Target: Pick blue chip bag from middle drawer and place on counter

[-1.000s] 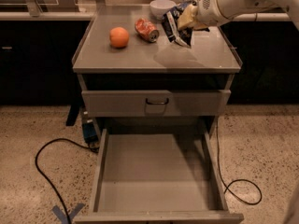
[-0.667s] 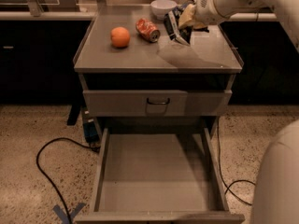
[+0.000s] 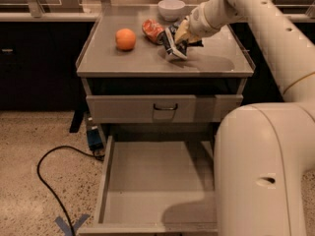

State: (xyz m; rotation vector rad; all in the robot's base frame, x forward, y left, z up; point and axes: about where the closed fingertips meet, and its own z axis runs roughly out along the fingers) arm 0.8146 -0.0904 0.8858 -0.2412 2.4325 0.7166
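The blue chip bag is at the middle of the counter, its lower end touching or just above the surface. My gripper comes in from the upper right and is shut on the bag's upper part. The middle drawer is pulled fully open below, and its floor is bare. My arm's large white body covers the drawer's right side.
An orange sits on the counter's left. A crushed orange-red can lies just left of the bag, and a white bowl stands behind it. The upper drawer front is closed. A black cable loops on the floor at left.
My gripper has lowered the bag toward the counter surface and moved it slightly forward. My arm's body now fills the right foreground.
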